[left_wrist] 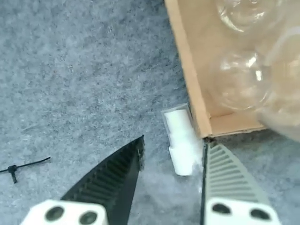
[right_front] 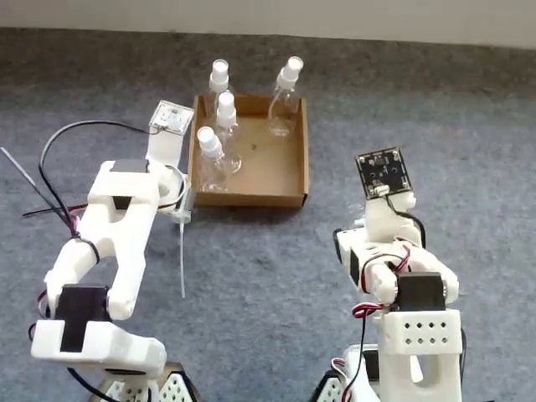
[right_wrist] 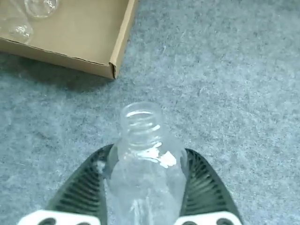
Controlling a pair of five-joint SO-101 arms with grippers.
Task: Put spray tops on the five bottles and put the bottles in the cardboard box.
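Observation:
A white spray top [left_wrist: 182, 150] lies on the grey carpet just outside the front left corner of the cardboard box [right_front: 289, 180]. My left gripper [left_wrist: 173, 143] stands open around it, one finger on each side. The top's thin tube [right_front: 182, 264] trails toward the front of the table. Several clear bottles with white spray tops stand upright in the box, three on the left [right_front: 211, 155] and one at the back right [right_front: 285, 96]. My right gripper [right_wrist: 147, 157] is shut on a clear bottle [right_wrist: 143, 150] with a bare threaded neck, right of the box.
A black cable tie [left_wrist: 23, 165] lies on the carpet left of the left gripper. The box wall [left_wrist: 192, 93] runs close along the left gripper's light finger [left_wrist: 218, 173]. Open carpet lies between the two arms.

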